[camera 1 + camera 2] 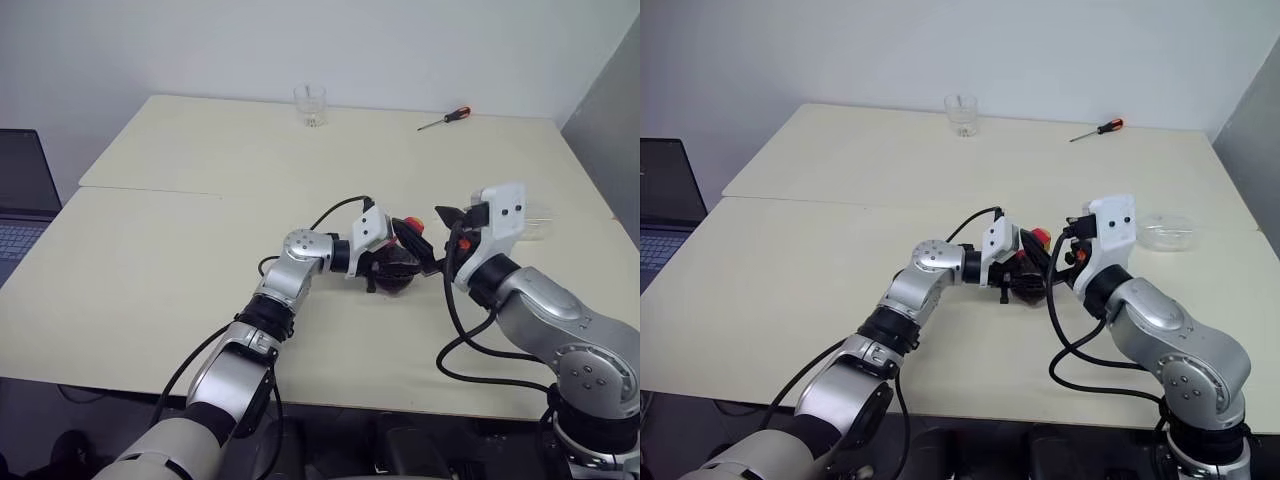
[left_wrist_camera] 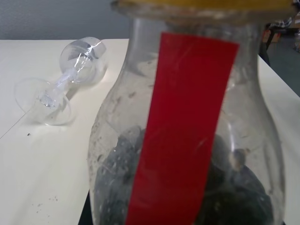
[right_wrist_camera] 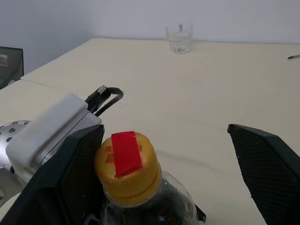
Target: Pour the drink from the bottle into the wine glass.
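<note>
Two black-fingered grippers meet at the centre of the head-camera frame, over the pale cream table (image 1: 180,240). The left gripper (image 1: 388,262) is clamped on the small squat clear plastic bottle (image 1: 398,268), which stands upright with its yellow-orange cap (image 3: 127,168), red label strip (image 2: 180,140) and dark brown drink (image 2: 234,192) low inside. The right gripper (image 3: 168,154) is spread wide on either side of the cap, not touching it. Right of centre, the clear round-bowled wine glass (image 1: 1166,230) lies on its side. A short clear tumbler (image 1: 310,105) and a red-handled screwdriver (image 1: 445,119) sit near the frame's top.
</note>
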`<move>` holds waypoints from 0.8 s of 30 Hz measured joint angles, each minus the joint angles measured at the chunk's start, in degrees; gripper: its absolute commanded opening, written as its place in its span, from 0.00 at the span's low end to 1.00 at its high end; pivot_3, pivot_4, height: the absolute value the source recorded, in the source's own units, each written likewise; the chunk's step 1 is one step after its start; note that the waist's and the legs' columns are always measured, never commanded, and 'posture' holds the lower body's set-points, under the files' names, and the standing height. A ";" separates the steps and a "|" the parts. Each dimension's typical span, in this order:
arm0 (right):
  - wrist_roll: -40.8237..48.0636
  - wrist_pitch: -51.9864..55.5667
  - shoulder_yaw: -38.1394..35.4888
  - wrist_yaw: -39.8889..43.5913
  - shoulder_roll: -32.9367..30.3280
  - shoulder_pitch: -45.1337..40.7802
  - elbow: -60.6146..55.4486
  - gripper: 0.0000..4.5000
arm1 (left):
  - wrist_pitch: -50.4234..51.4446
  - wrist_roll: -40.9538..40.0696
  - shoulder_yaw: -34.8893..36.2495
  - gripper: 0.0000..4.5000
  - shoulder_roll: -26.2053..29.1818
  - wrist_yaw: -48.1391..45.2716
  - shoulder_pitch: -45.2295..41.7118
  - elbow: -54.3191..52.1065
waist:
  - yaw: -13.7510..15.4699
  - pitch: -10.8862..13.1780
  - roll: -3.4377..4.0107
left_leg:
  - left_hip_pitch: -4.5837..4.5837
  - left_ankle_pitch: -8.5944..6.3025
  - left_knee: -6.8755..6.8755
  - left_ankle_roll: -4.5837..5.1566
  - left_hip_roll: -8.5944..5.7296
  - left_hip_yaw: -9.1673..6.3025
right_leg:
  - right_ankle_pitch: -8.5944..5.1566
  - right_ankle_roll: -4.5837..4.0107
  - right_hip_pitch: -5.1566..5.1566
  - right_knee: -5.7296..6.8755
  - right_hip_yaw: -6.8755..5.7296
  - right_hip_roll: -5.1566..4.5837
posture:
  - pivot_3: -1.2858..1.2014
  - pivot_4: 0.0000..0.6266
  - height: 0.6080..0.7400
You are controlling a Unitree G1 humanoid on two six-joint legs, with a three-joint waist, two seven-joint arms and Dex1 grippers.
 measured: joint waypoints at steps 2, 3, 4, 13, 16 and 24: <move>0.62 -0.46 -1.28 1.19 -0.08 2.04 -0.70 1.00 | 0.00 0.05 -0.02 0.28 -0.04 0.26 0.00 0.10 | 0.03 0.00 0.00 | -0.01 0.00 0.00 0.00 0.00 -0.01 | 0.00 0.00 0.00 0.00 -0.01 0.00 | 0.52 0.24 1.00; 1.15 -0.81 -2.08 1.97 -0.11 3.06 -0.85 1.00 | 0.00 0.06 -0.02 0.28 -0.09 0.52 0.00 0.16 | 0.03 0.00 0.00 | -0.01 0.00 0.00 0.00 0.00 -0.01 | 0.00 0.00 0.00 -0.01 -0.01 0.00 | 0.52 0.24 1.00; 1.45 -1.08 -2.44 2.34 -0.14 3.68 -1.01 1.00 | 0.00 0.06 -0.03 0.28 -0.09 0.56 0.00 0.17 | 0.03 0.00 0.00 | -0.01 0.00 0.00 0.00 0.00 0.00 | 0.00 0.00 0.00 0.00 0.00 0.00 | 0.52 0.24 1.00; 4.13 -1.72 -6.30 6.08 -2.57 8.37 -2.42 1.00 | 0.00 0.07 -0.09 0.28 -0.35 0.68 -0.01 0.30 | 0.01 0.00 0.00 | 0.00 0.00 0.00 0.00 0.00 -0.01 | 0.00 0.00 0.00 0.00 -0.02 0.01 | 0.52 0.24 1.00; 4.39 -1.70 -8.61 6.31 -4.47 10.48 -2.25 1.00 | -0.10 0.04 0.07 0.28 0.19 0.56 -0.02 0.41 | -0.01 0.00 0.00 | 0.00 0.00 0.00 0.00 -0.01 0.00 | 0.00 0.00 0.01 0.00 0.00 0.00 | 0.52 0.24 1.00; 9.45 -1.74 -9.29 9.28 -8.18 12.56 -4.19 1.00 | -0.27 0.03 0.10 0.28 0.15 0.45 -0.04 0.48 | -0.05 0.00 0.00 | 0.01 0.00 0.00 0.00 -0.02 -0.02 | 0.00 0.00 0.01 0.01 -0.02 0.00 | 0.52 0.24 1.00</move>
